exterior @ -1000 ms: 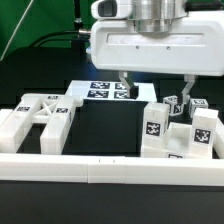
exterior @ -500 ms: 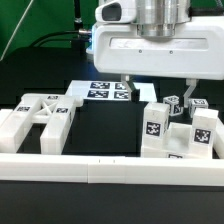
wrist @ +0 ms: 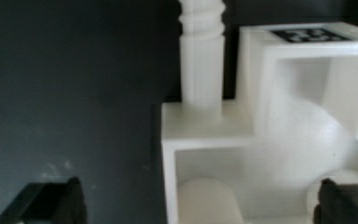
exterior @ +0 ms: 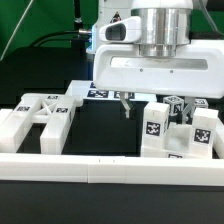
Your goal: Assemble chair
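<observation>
Black desk (exterior: pixel 100 135) in front of a dark green backdrop, edged on the near side by a plain white border rail (exterior: pixel 110 170). The jaws stand wide apart and hold nothing. In the wrist view the left dark fingertip is over bare desk and the right one over a white blocky chair part (wrist: pixel 211 165), neither touching it. A thin ribbed post (wrist: pixel 199 50) runs out from that part, and a hollow frame piece (wrist: pixel 309 35) with a tag on top sits just beside it.

In the exterior view the jaws hang under the large white robot housing (exterior: pixel 150 65), above the group of tagged chair blocks (exterior: pixel 155 125) at the exterior view's right. A slotted panel (exterior: pixel 45 115) lies well apart at the exterior view's left. The marker board (exterior: pixel 100 88) lies farther back, partly hidden by the housing.

The step in hand looks like lowering onto one part of the right group to grasp it. Doing it well probably means centring the part between the jaws, descending straight, and staying clear of the post and the neighbouring frame. The jaws should close only once both pads face flat sides, so the part does not twist or tip.
</observation>
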`<state>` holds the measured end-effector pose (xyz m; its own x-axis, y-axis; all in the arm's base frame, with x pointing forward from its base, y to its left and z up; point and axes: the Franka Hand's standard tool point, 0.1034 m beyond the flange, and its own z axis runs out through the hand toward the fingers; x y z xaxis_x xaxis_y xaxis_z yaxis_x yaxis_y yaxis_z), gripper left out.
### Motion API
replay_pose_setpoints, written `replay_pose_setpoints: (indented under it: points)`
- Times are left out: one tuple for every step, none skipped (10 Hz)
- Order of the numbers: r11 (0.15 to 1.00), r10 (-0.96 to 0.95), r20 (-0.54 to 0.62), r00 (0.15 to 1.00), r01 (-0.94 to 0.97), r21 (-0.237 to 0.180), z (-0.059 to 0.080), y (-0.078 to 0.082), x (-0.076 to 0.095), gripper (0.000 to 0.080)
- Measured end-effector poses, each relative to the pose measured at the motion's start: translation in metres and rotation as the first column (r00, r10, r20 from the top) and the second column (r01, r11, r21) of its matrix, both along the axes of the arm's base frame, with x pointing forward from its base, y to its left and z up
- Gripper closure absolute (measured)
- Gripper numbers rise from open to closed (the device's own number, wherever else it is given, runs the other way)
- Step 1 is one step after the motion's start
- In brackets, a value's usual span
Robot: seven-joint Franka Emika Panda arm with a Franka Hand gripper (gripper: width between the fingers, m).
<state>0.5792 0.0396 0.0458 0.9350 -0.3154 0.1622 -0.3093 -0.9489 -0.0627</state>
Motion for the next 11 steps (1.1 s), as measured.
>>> replay_pose_setpoints:
  points:
    - [1.0, 0.0, -0.001, 1.0, 0.0, 0.0, -0.001, 0.0, 0.0, 0.015]
    - [1.0, 0.0, -0.002, 1.0, 0.0, -0.002, -0.002, -0.001, -0.001, 0.015]
    - [1.0, 0.006, 0.013, 1.0, -0.006, -0.019, -0.009, -0.006, -0.002, 0.015]
    - [1.0, 0.004, 0.027, 1.0, -0.003, -0.031, -0.019, -0.005, -0.005, 0.015]
    - [0.999, 0.014, 0.045, 0.999, -0.012, -0.043, -0.028, -0.002, -0.007, 0.015]
    - [0.999, 0.018, 0.057, 0.998, -0.015, -0.05, -0.034, 0.0, -0.009, 0.015]
    - [0.999, 0.014, 0.059, 0.998, -0.011, -0.05, -0.037, 0.001, -0.01, 0.015]
    - [0.998, 0.015, 0.066, 0.998, -0.012, -0.054, -0.039, 0.001, -0.009, 0.015]
    - [0.998, 0.016, 0.067, 0.998, -0.012, -0.056, -0.04, 0.0, -0.009, 0.015]
    - [0.998, 0.016, 0.066, 0.998, -0.012, -0.056, -0.04, 0.0, -0.009, 0.015]
    - [0.998, 0.016, 0.066, 0.998, -0.012, -0.056, -0.04, 0.0, -0.009, 0.0276]
